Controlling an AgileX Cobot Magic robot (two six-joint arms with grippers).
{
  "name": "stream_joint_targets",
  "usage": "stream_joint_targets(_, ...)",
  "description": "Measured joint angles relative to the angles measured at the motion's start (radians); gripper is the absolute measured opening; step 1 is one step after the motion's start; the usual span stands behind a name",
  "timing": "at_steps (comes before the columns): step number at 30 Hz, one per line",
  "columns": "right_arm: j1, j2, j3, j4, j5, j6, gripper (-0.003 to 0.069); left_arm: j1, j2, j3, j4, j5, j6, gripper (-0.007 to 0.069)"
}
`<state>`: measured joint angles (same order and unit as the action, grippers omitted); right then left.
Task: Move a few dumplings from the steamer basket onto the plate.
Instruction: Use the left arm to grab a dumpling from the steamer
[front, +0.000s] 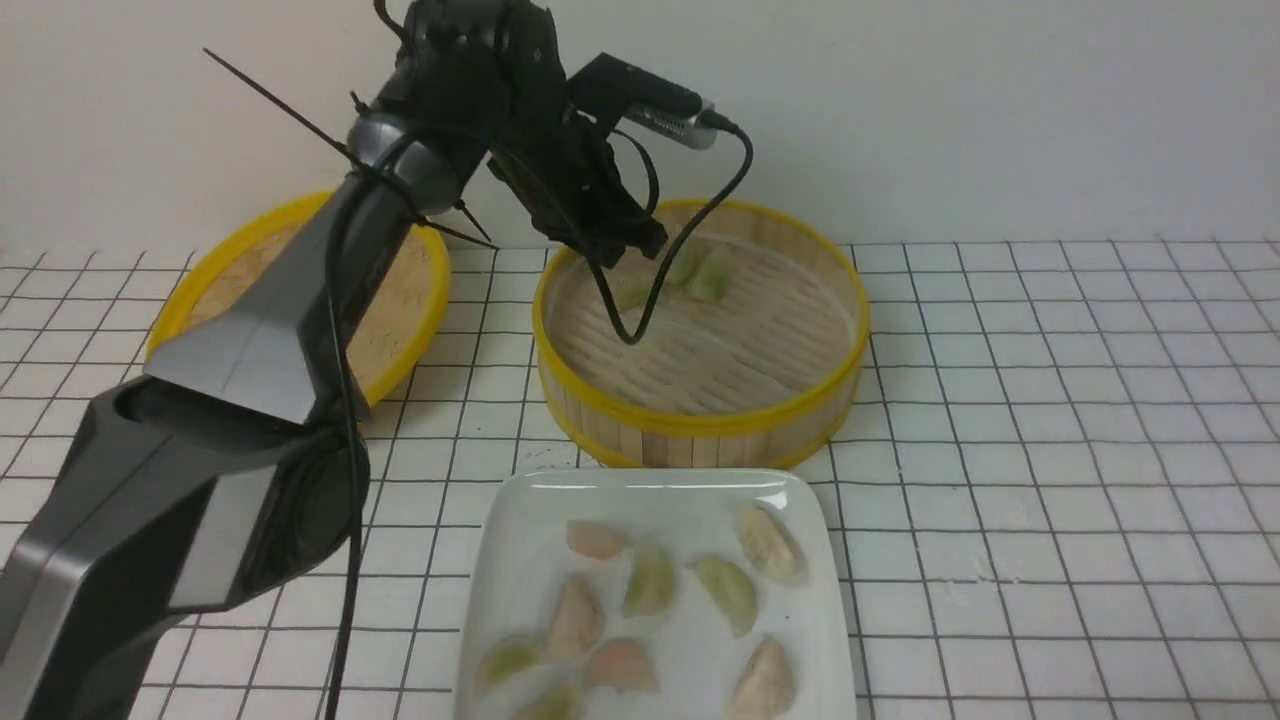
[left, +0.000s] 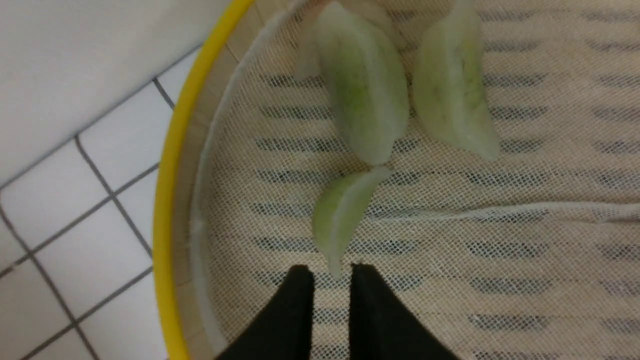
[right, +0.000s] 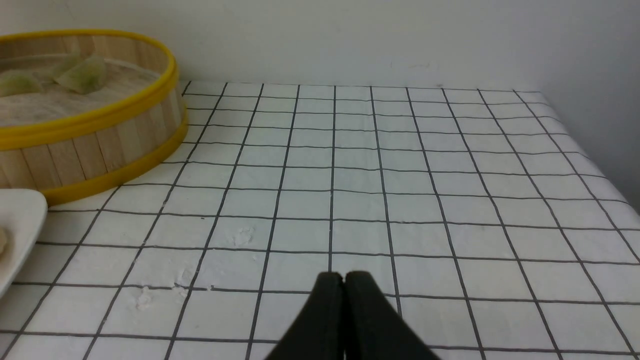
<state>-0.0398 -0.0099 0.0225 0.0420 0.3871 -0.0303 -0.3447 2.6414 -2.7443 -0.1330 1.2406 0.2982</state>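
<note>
**Left gripper over the basket, jaws a little apart at a dumpling tip**

Left gripper (front: 625, 250) reaches down into the basket (front: 700, 430) at its far left side. In the left wrist view its black fingertips (left: 300, 280) show a narrow gap. The pointed end of the smallest green dumpling (left: 340, 215) sits right at the mouth of that gap and doesn't look pinched. Two bigger green dumplings (left: 362, 90) (left: 452, 90) lie side by side just beyond it, on the mesh liner (left: 500, 250). All three are in the far part of the basket.

The plate (front: 650, 485) is just in front of the basket, nearly touching it. It carries several green dumplings (front: 650, 580) (front: 728, 592) mixed with pink ones (front: 597, 538) and beige ones (front: 577, 617).

The lid (front: 400, 290) lies left of the basket, partly behind the left arm.

Right gripper (right: 344, 280) is clenched with tips touching, nothing in it. It is over the checked cloth (right: 450, 175), well right of the basket.
</note>
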Motion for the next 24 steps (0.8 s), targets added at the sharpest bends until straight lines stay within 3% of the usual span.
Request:
stream_joint_targets(8,0.0,0.0,0.0,0.0,0.0,0.0,-0.0013,0.0,0.056,-0.003,-0.02,-0.156,0.004,0.0399)
stream_joint_targets(12,0.0,0.0,0.0,0.0,0.0,0.0,-0.0013,0.0,0.088,-0.004,-0.027,-0.184,0.004,0.0421)
stream_joint_targets(17,0.0,0.0,0.0,0.0,0.0,0.0,-0.0013,0.0,0.122,-0.008,-0.039,-0.187,0.008,0.0362)
stream_joint_targets(19,0.0,0.0,0.0,0.0,0.0,0.0,-0.0013,0.0,0.122,-0.009,-0.041,-0.181,0.007,0.0314)
stream_joint_targets(22,0.0,0.0,0.0,0.0,0.0,0.0,-0.0013,-0.001,0.106,-0.009,-0.039,-0.137,0.007,0.0141)
stream_joint_targets(24,0.0,0.0,0.0,0.0,0.0,0.0,-0.0013,-0.001,0.086,-0.006,-0.025,-0.09,0.007,0.0135)
